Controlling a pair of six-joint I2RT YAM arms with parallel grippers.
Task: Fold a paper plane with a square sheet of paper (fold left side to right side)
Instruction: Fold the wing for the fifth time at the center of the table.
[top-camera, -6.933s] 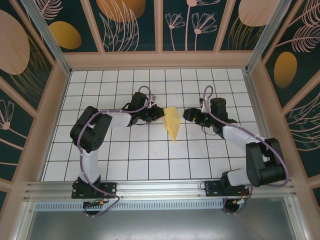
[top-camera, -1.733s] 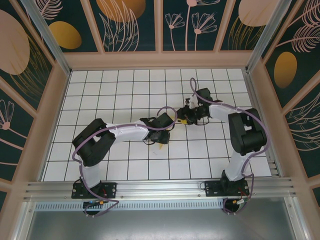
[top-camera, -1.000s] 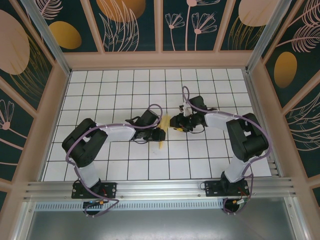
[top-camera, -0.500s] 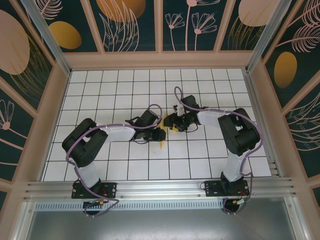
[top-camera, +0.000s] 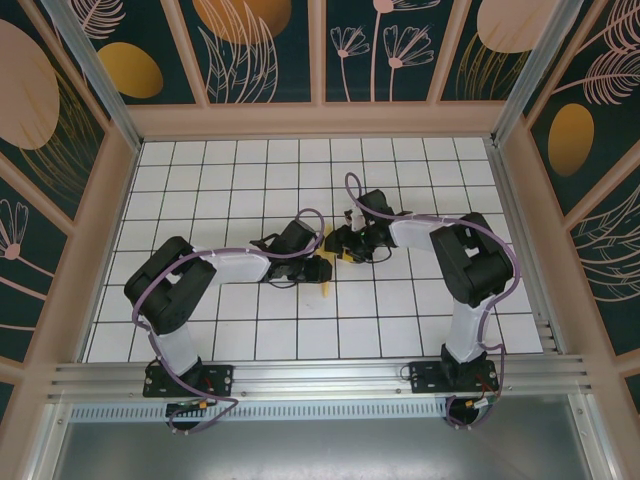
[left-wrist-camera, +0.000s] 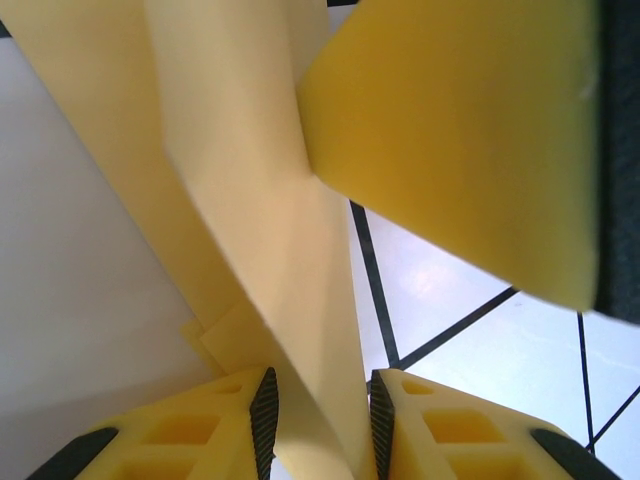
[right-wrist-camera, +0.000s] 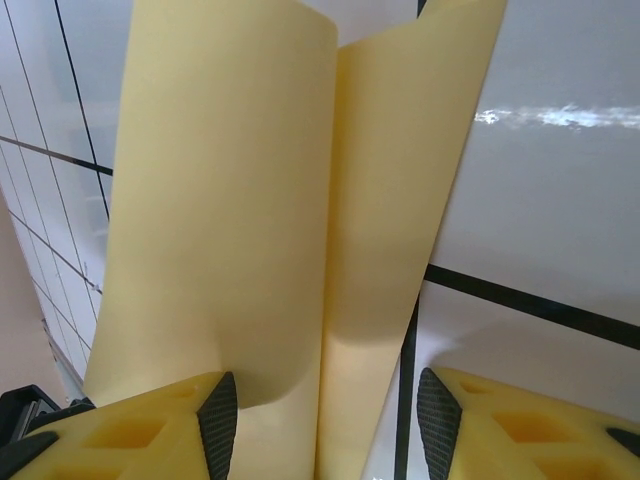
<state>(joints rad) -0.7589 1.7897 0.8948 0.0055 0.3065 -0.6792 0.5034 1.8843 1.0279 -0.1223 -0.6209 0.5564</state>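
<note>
Now: paper (left-wrist-camera: 240, 180) between left gripper's parted jaws; right gripper (right-wrist-camera: 328, 415) jaws apart, straddling it. Risk: paper torn or folded askew if tugged against left jaws.

White gridded table (top-camera: 380, 330), folded yellow paper (top-camera: 326, 289)

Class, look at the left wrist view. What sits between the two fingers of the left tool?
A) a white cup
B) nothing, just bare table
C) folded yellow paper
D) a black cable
C: in the left wrist view the left tool has the folded yellow paper running down into the narrow gap between its fingers, which stand apart around it.
</note>
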